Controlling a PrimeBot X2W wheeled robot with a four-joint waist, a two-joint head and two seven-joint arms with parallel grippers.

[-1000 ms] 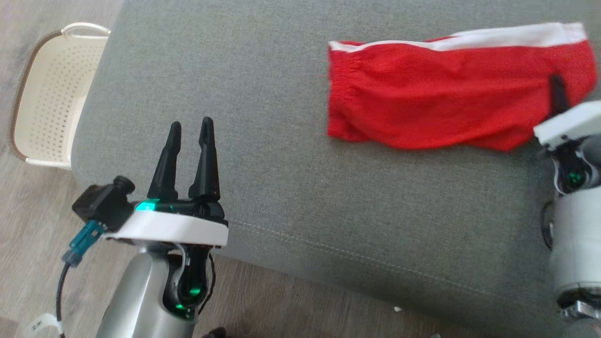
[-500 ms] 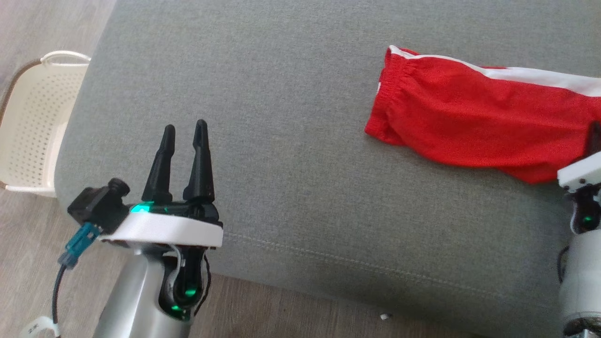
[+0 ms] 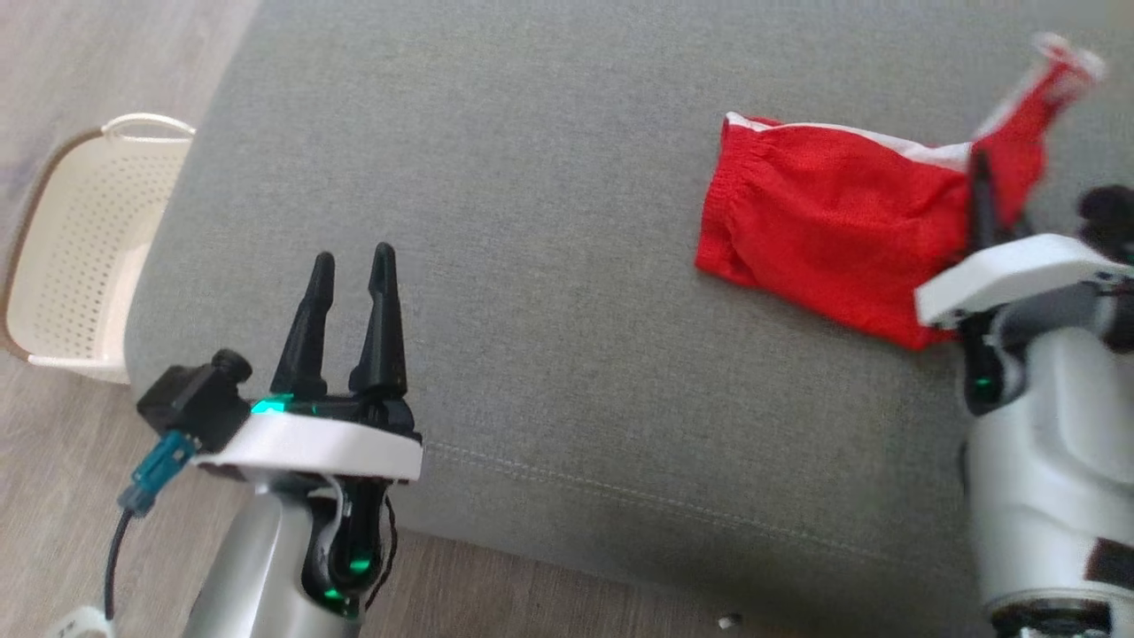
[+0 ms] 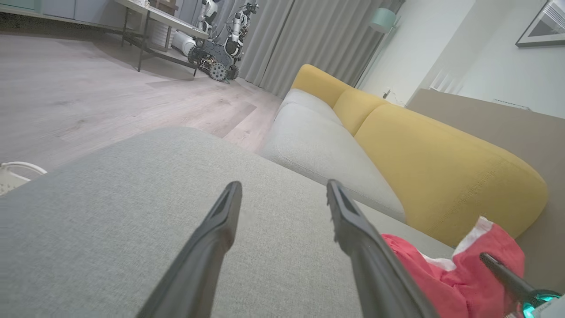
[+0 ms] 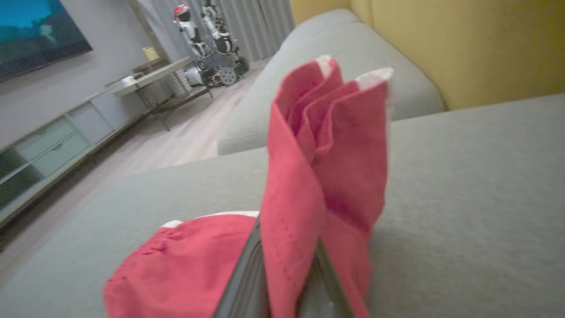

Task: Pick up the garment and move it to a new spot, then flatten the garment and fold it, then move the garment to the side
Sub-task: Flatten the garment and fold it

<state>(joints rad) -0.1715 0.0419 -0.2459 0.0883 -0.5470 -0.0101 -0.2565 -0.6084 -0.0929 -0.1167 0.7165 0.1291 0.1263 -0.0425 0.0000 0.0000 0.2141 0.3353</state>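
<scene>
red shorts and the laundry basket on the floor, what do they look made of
Red shorts: thin, matte sports fabric, probably a synthetic mesh knit. It has a fine pinhole texture and a gathered elastic waistband, and it folds softly where the right gripper pinches it.
Laundry basket: seemingly cream moulded plastic, with rows of small holes and a smooth rim.

1. Head view: the right gripper (image 3: 986, 177) is blurred; one finger is lost behind the raised, blurred end of the garment (image 3: 824, 239).
2. Right wrist view: pinched cloth covers the tips of its fingers (image 5: 240, 282); the bottom edge cuts both.
3. The basket (image 4: 9, 183) lies mostly past the left wrist view's left edge.
4. Left wrist view: the garment lies partly behind a finger of the left gripper (image 4: 283, 185) and runs off the bottom; a far robot (image 4: 216, 62) is small but clear to make out.
</scene>
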